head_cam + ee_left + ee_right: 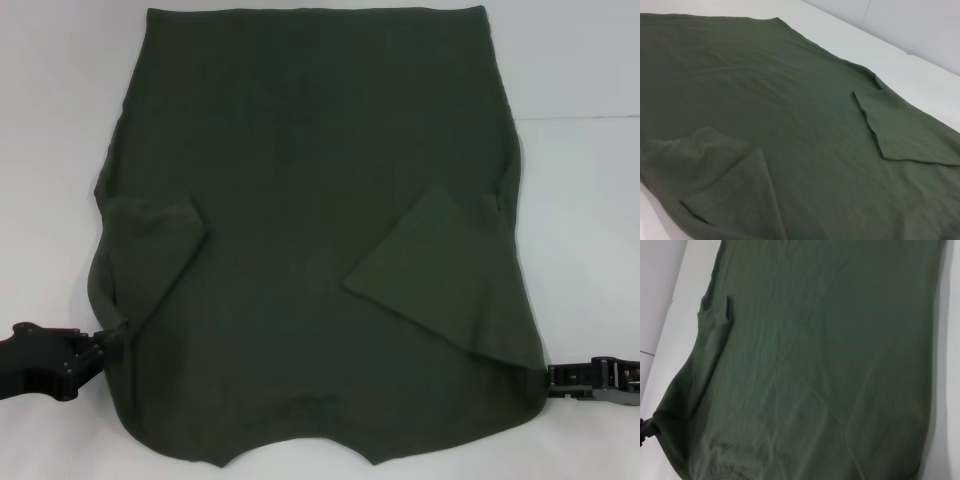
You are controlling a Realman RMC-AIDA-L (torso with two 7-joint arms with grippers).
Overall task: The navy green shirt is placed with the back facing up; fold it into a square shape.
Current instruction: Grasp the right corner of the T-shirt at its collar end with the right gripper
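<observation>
1. One navy green shirt (pixel 310 200) lies flat on the white counter (pixel 580 60), plain side up, filling most of the head view; hem edge at 12 o'clock, neckline notch at 6 o'clock.
2. Two sleeves, both folded inward onto the body: left sleeve (pixel 160 235) at about 9 o'clock, right sleeve (pixel 440 270) at about 4 o'clock. No lettering shows.
3. Two hands in the head view. Left hand (pixel 108 343) at 8 o'clock, touching the shirt's left edge near the shoulder; a small tuck of cloth sits at its tip, looks pinched, fingers closed on it.
4. Right hand (pixel 548 381) at 4 o'clock, tip touching the shirt's right shoulder corner; cannot tell how far open it is or whether it has the cloth.
5. Left wrist view: shirt (pixel 790 125) spread out, both folded sleeves visible, no fingers.
6. Right wrist view: shirt (pixel 820 360) fills the view, one corner drawn to a point at a dark tip at the edge.
</observation>
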